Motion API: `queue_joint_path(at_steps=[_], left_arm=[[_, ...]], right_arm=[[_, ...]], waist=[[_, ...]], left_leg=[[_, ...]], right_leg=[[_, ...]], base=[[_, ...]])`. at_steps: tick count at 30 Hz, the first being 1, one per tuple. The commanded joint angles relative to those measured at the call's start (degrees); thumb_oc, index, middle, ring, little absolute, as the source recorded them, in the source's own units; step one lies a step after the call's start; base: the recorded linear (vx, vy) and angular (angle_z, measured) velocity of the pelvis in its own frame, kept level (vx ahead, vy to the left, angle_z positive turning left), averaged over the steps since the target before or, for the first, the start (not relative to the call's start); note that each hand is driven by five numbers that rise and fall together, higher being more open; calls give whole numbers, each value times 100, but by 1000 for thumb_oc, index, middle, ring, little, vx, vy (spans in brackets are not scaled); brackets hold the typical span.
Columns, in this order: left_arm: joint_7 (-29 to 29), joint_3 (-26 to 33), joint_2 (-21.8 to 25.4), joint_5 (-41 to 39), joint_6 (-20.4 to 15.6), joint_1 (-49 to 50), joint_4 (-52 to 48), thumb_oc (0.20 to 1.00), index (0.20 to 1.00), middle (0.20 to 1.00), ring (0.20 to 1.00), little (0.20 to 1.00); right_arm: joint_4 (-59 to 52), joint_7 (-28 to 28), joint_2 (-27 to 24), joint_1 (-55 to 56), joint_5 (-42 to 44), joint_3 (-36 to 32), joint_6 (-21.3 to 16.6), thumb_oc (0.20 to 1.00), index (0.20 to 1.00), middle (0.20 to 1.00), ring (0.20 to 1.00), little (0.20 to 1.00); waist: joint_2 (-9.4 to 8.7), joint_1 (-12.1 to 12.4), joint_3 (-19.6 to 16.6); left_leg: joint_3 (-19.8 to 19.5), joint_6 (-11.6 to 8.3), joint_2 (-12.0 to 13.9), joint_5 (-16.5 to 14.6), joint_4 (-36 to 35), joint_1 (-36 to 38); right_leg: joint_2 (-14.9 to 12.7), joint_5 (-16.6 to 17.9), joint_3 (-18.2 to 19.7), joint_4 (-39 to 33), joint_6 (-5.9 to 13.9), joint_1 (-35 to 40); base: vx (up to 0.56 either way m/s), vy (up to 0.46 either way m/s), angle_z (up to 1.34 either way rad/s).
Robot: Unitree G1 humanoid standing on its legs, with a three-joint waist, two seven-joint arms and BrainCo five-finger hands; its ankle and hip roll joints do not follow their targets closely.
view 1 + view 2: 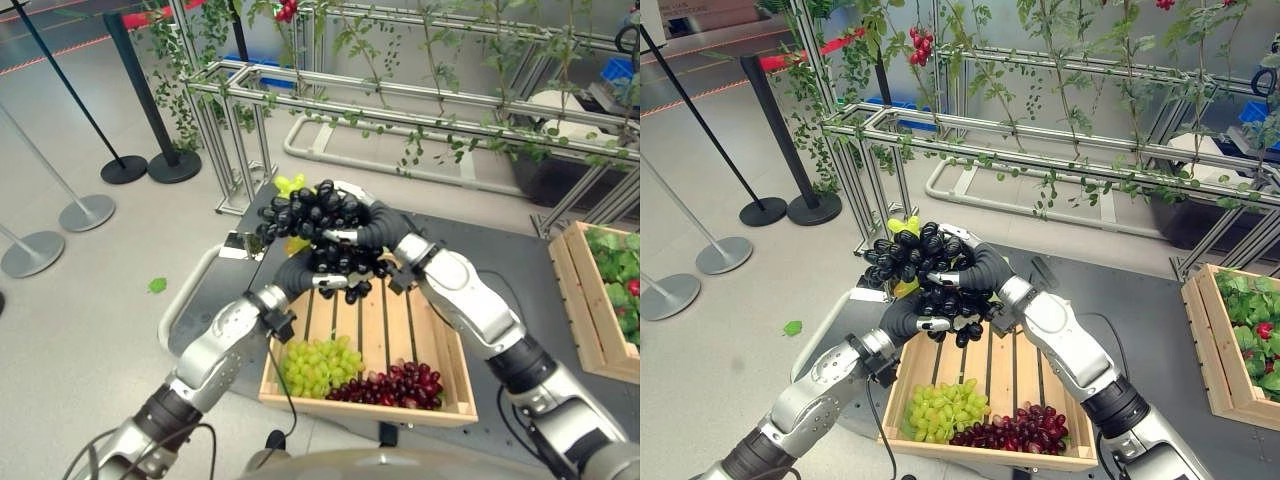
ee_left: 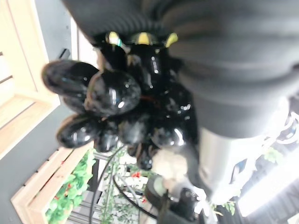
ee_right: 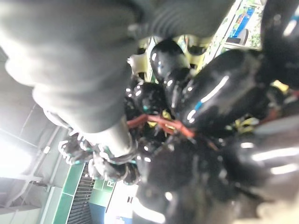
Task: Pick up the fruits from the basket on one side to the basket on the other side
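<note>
**Both hands meet on a bunch of black grapes above the wooden crate**

A bunch of black grapes (image 1: pixel 315 212) is held up in the air between the two hands. The right hand (image 1: pixel 372 228) comes in from the right with its dark ribbed cover against the bunch, and silver fingers (image 1: pixel 340 236) curl across the grapes, so it is clamped on the bunch. The left hand (image 1: pixel 300 268) sits just under the grapes, its dark cover touching the lower berries; its fingers are buried in the fruit, and I cannot tell whether they are closed on it. In the left wrist view the glossy black berries press right against the cover. A reddish stem (image 3: pixel 161 123) runs among the berries close to the right hand.

Directly below the hands lies a slatted wooden crate (image 1: pixel 440 345) on a dark mat (image 1: pixel 500 255). At its end farthest from the hands lie a bunch of green grapes (image 1: pixel 318 364) and, touching it on the right-hand side, a bunch of red grapes (image 1: pixel 397 385). Some yellow-green fruit (image 1: pixel 290 185) peeks out just behind the raised bunch.

Well off to the right of the right hand stands a second wooden crate (image 1: pixel 572 290) holding green leaves and red fruit. Beyond the hands runs a metal frame (image 1: pixel 400 110) hung with leafy vines.
</note>
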Motion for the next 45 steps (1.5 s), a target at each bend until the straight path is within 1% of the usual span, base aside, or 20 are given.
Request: queue_joint_path(at_steps=[1, 2, 3, 18, 24, 25, 31, 32, 36, 37, 38, 45], left_arm=[[76, 153, -39, 155, -367, -429, 142, 1000, 1000, 1000, 1000, 1000], [46, 131, -47, 156, -354, -434, 125, 570, 570, 570, 570, 570], [46, 130, -57, 171, -370, -433, 117, 200, 200, 200, 200, 200], [46, -127, -260, 335, -386, -462, 234, 200, 200, 200, 200, 200], [42, -208, -326, 373, -394, -459, 350, 200, 200, 200, 200, 200], [41, -233, -343, 388, -389, -463, 373, 200, 200, 200, 200, 200], [34, -331, -415, 424, -378, -501, 482, 200, 200, 200, 200, 200], [30, -161, -354, 311, -389, -469, 598, 200, 200, 200, 200, 200], [-17, 42, -230, 129, -386, -362, 521, 200, 200, 200, 200, 200], [-18, 45, -227, 128, -384, -360, 518, 200, 200, 200, 200, 200], [-51, 204, -144, -32, -352, -260, 391, 200, 200, 200, 200, 200], [-115, 380, -67, -146, -293, -99, 198, 200, 200, 200, 200, 200]], right_arm=[[-634, -63, 214, -263, 148, -509, -397, 200, 200, 200, 200, 200], [-642, -63, 221, -275, 145, -513, -402, 200, 200, 200, 200, 200], [-641, -53, 221, -273, 143, -513, -407, 200, 200, 200, 200, 200], [-602, -97, 271, -219, 43, -444, -429, 200, 200, 200, 200, 200], [-548, -81, 211, -118, 30, -435, -397, 200, 200, 200, 200, 200], [-546, -84, 197, -116, -7, -435, -380, 1000, 1000, 1000, 1000, 1000], [-400, -227, 66, 7, -295, -624, -379, 1000, 1000, 1000, 1000, 1000], [-352, -275, 3, 7, -483, -750, -399, 1000, 1000, 1000, 1000, 1000], [-246, -398, -64, 15, -787, -943, -395, 1000, 1000, 1000, 1000, 1000], [-246, -399, -61, 14, -790, -942, -395, 1000, 1000, 1000, 1000, 1000], [-142, -425, -50, 48, -843, -1052, -360, 1000, 1000, 1000, 1000, 1000], [-34, -420, -81, 155, -881, -1248, -355, 1000, 1000, 1000, 1000, 1000]], waist=[[-241, -52, -176], [-238, -56, -178], [-238, -55, -178], [-228, -73, -180], [-226, -84, -178], [-226, -86, -177], [-236, -107, -171], [-232, -108, -178], [-221, -99, -196], [-222, -101, -195], [-219, -86, -201], [-213, -79, -202]], left_leg=[[-139, 366, -308, -528, 61, 84], [-137, 370, -313, -530, 62, 81], [-131, 372, -316, -532, 60, 84], [-130, 392, -346, -533, 60, 68], [-123, 390, -354, -523, 63, 51], [-120, 386, -352, -522, 64, 53], [-120, 386, -349, -520, 64, 44], [-110, 382, -343, -522, 62, 49], [-108, 381, -339, -532, 60, 62], [-108, 381, -339, -532, 60, 63], [-120, 381, -331, -536, 55, 71], [-134, 389, -339, -537, 43, 74]], right_leg=[[-99, -933, -168, 513, 265, 253], [-99, -936, -164, 511, 265, 256], [-100, -934, -165, 509, 265, 257], [-113, -905, -140, 473, 279, 252], [-122, -879, -127, 451, 285, 242], [-119, -880, -128, 456, 283, 237], [-107, -883, -108, 468, 280, 223], [-108, -887, -121, 471, 283, 222], [-109, -892, -122, 483, 286, 238], [-109, -893, -123, 483, 286, 239], [-111, -893, -140, 485, 285, 249], [-121, -880, -154, 471, 290, 236]], base=[[0, 0, 0], [0, 0, 0], [0, 0, 0], [0, 0, 0], [0, 0, 0], [0, 0, 0], [0, 0, 0], [0, 0, 0], [0, 0, 0], [0, 0, 0], [0, 0, 0], [0, 0, 0]])
